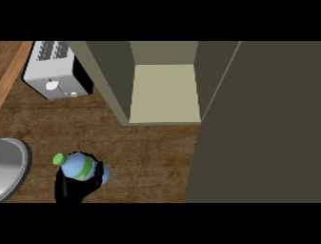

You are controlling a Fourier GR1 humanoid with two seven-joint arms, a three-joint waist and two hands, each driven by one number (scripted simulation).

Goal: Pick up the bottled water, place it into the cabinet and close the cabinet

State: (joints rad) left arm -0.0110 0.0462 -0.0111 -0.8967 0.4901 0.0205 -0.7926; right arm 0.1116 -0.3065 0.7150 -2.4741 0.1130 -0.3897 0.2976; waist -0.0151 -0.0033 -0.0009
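The bottled water (78,167), pale blue with a green band and a green cap, sits low at the left of the head view over the dark wooden counter (142,152); its cap points up and to the left, so the bottle leans rather than standing straight; it is well outside the cabinet (164,90), which lies up and to the right of it.

A black hand (75,187) comes up from the lower edge directly beneath the bottle; its fingers curl round the bottle's lower part, one dark finger showing along the right side of the blue body, so the hand is clamped on the bottle; since it appears at the left of the view it reads as the left hand; most of the palm is hidden by the bottle and the forearm can hardly be made out.

Just to the left of the bottle a large rounded metal vessel (0,169) fills the lower left corner, near but not touching it; further up, a silver toaster (54,71) stands on the counter beside the cabinet's left wall; the cabinet is open, its pale inner floor showing between olive side walls; its wide door (268,124) spans the right side of the view; bare counter lies between the bottle and the cabinet's opening.
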